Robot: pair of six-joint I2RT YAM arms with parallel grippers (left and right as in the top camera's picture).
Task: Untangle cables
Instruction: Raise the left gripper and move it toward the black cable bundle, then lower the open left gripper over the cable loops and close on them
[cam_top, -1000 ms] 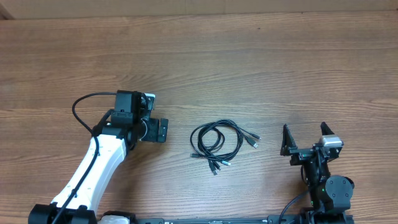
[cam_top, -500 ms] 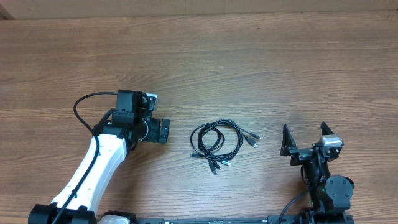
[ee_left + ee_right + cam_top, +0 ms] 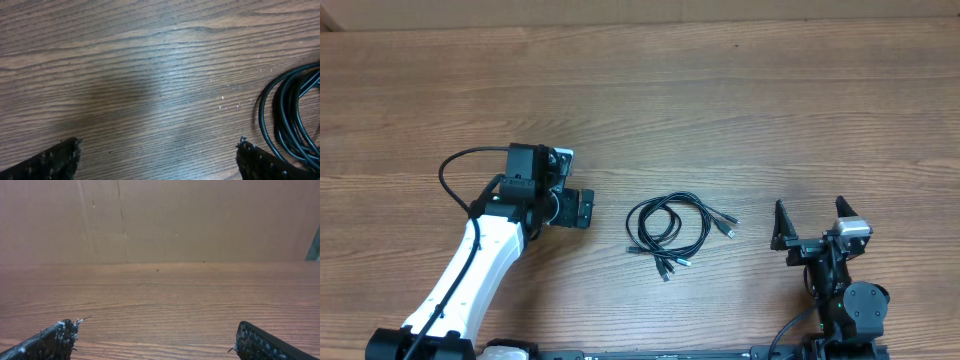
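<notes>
The cables (image 3: 670, 228) lie in a loose black coil on the wooden table (image 3: 720, 90), with small plug ends (image 3: 728, 224) sticking out to the right and at the bottom. My left gripper (image 3: 582, 208) is open, a short way left of the coil, with nothing in it. In the left wrist view the cables (image 3: 282, 115) curve in at the right edge, just beyond the right fingertip (image 3: 250, 152); the left gripper (image 3: 159, 149) spans bare wood. My right gripper (image 3: 810, 212) stands open, right of the plug ends. The right wrist view shows the right gripper (image 3: 156, 330) over bare wood, no cables.
A brown cardboard wall (image 3: 160, 220) rises at the table's far edge. A thick black cable (image 3: 455, 175) loops off the left arm (image 3: 480, 260).
The left gripper has crept slightly to the right, toward the coil. The right arm and the cables have not moved.
</notes>
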